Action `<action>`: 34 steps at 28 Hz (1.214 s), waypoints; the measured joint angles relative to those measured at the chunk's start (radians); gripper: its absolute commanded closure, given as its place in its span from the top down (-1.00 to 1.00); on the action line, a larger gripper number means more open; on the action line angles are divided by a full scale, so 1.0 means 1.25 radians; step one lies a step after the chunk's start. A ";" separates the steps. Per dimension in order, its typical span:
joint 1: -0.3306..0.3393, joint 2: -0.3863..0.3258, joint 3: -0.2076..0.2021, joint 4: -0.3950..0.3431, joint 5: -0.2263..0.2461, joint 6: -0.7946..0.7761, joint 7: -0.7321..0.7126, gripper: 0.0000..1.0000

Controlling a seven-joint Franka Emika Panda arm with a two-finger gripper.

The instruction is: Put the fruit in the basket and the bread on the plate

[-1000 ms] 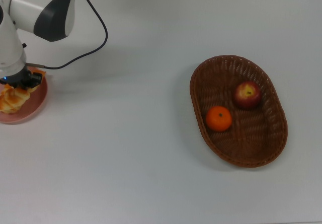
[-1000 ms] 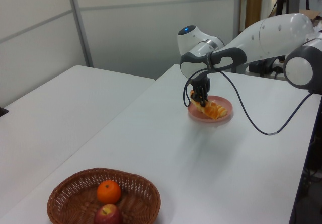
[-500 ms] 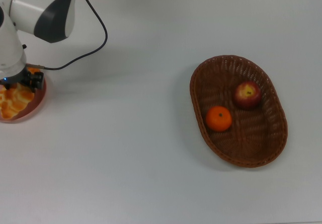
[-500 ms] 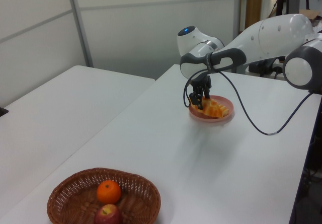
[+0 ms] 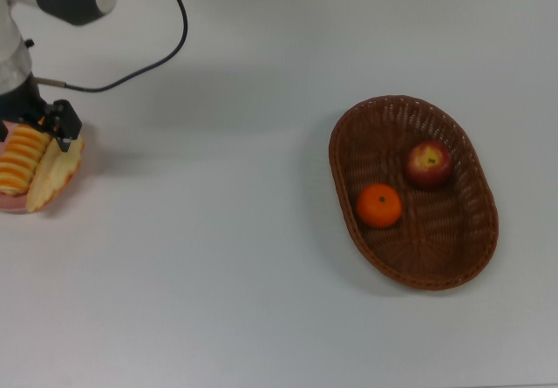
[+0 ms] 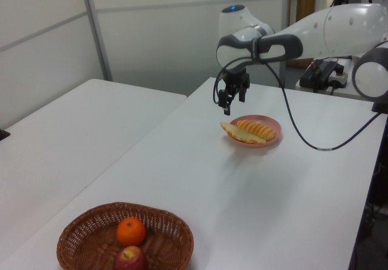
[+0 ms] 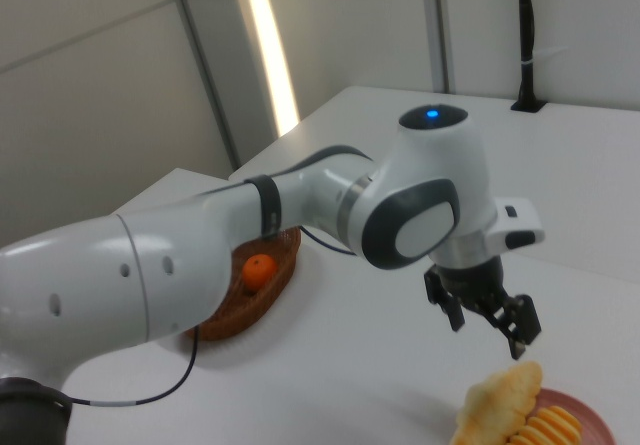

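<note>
Wicker basket (image 5: 414, 257) at the top view's right holds apple (image 5: 428, 163) and mandarin (image 5: 379, 205); both breads lie on the pink plate (image 6: 271, 122), far left. The gripper (image 6: 229, 95) hangs spread and empty (retreat straight up). Only the right view shows the croissant (image 7: 497, 399) overhanging the rim.

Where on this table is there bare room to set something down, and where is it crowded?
Bare tabletop spans the wide stretch between the plate and the basket. The plate is crowded: both breads fill it, gripper above. The basket, holding apple and mandarin, has room at both ends.
</note>
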 measured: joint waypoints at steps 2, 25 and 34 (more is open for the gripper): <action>0.000 -0.012 0.000 0.000 0.014 -0.001 0.000 1.00; 0.072 -0.186 0.018 -0.001 0.048 -0.255 0.001 1.00; 0.105 -0.186 0.018 -0.006 0.048 -0.255 0.011 1.00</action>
